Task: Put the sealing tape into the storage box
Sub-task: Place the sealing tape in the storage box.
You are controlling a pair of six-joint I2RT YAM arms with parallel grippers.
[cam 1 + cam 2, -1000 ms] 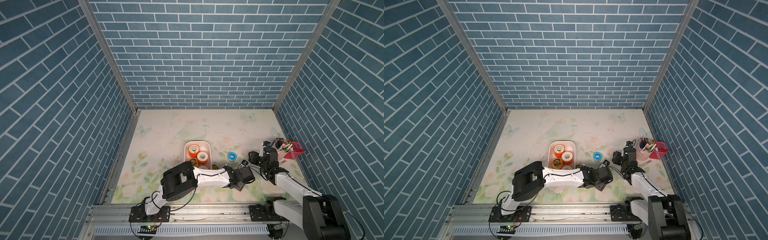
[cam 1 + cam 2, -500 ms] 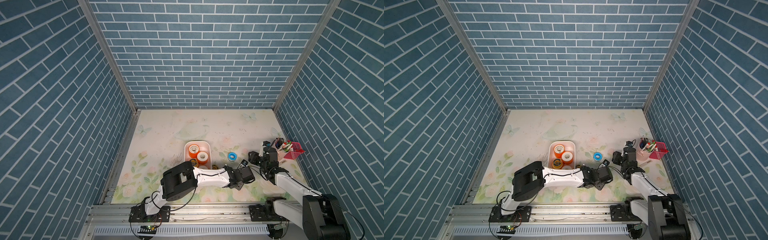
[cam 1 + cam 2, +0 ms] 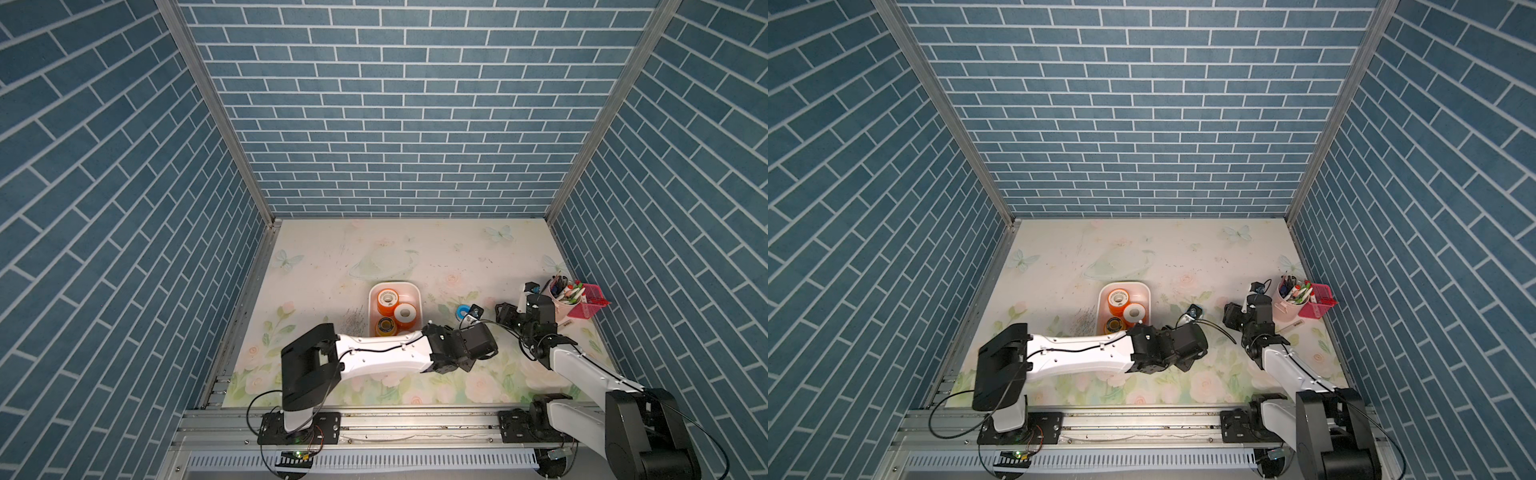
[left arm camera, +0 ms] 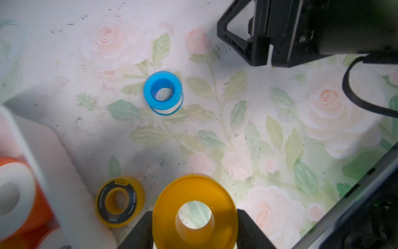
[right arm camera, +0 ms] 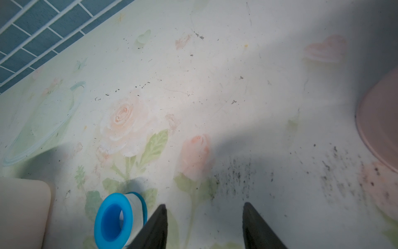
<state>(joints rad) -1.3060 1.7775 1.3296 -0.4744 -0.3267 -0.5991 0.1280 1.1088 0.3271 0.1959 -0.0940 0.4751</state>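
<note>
So, starting at the left, the storage box point(image 3: 395, 284) already has four rolls of sealing tape point(image 3: 405, 314) in it: three orange rolls point(image 3: 388, 300) with white faces and a dark yellow-rimmed roll point(image 3: 385, 326). By my judgement roughly half the job is done. Between the box and the left gripper point(image 4: 193, 212), just beside the box's outer wall, a loose yellow-black roll point(image 4: 120, 201) lies flat on the table point(image 4: 258, 129), not yet collected. The left gripper's fingers point(image 4: 142, 228) press against both sides of a yellow roll point(image 4: 195, 194), clamping it. Whether the roll is clear of the table I cannot tell. I take it to be the piece in hand, needing only a short carry to the box. Well beyond those fingertips the blue roll point(image 4: 163, 92) rests on the table. The right gripper point(image 5: 204, 226) stands parted and empty, with the blue roll just outside one of its fingers. Three rolls are left outside the box.
</note>
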